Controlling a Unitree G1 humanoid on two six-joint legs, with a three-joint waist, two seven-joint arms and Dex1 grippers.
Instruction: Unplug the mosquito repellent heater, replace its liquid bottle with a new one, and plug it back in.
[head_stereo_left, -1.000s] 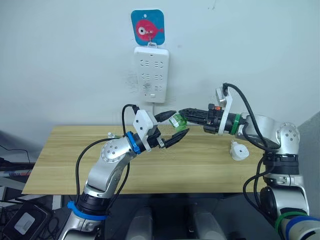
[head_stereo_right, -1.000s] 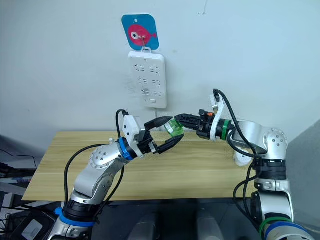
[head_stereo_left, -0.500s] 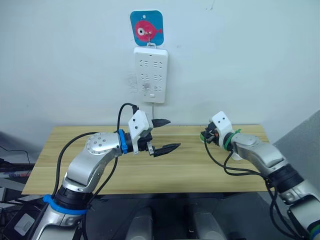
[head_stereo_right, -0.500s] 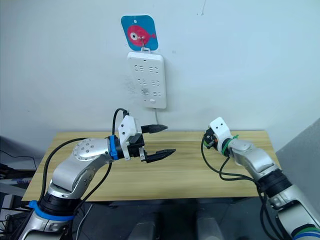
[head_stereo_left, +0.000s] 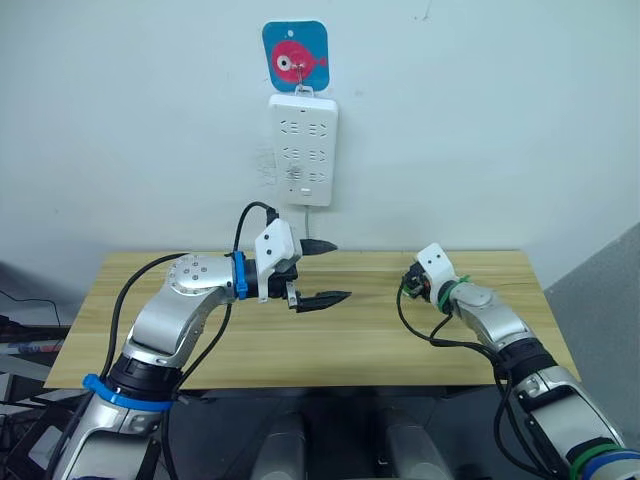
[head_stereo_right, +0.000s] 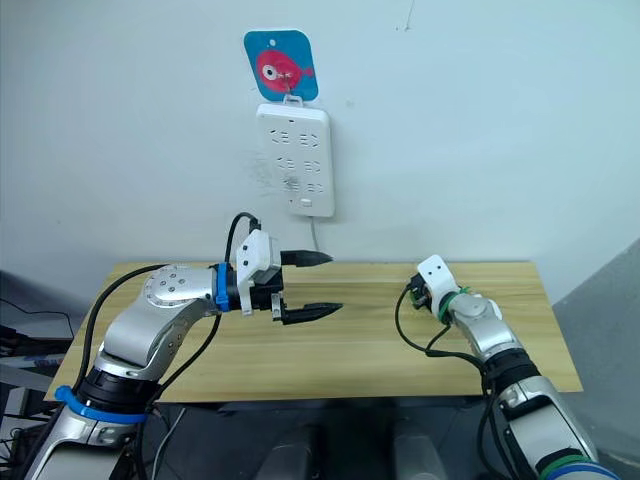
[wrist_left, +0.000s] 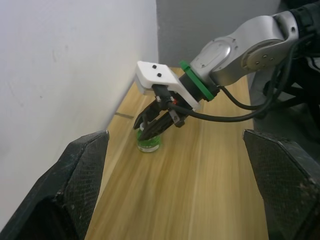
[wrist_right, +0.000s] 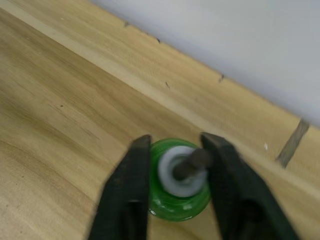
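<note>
A small green liquid bottle (wrist_left: 148, 144) with a white cap and a dark wick (wrist_right: 181, 172) stands upright on the wooden table (head_stereo_left: 150, 330), close to the wall. My right gripper (wrist_left: 150, 127) is down at the table's back right, opening around the bottle's top, one finger (wrist_right: 131, 180) on each side of it. In mid-air over the table's middle, my left gripper (head_stereo_left: 340, 270) is open and holds nothing. It points toward the right arm, well apart from the bottle. The mosquito repellent heater is hidden.
A long white power strip (head_stereo_left: 302, 150) hangs on the wall above the table's back edge, under a blue card with a red fish (head_stereo_left: 296, 58). Its cord runs down behind the left gripper. Black cables loop beside both forearms.
One second ago my right gripper held the green bottle in mid-air by the left gripper's fingers. It has swung right and down, and the bottle now stands on the table. The left gripper stays open.
</note>
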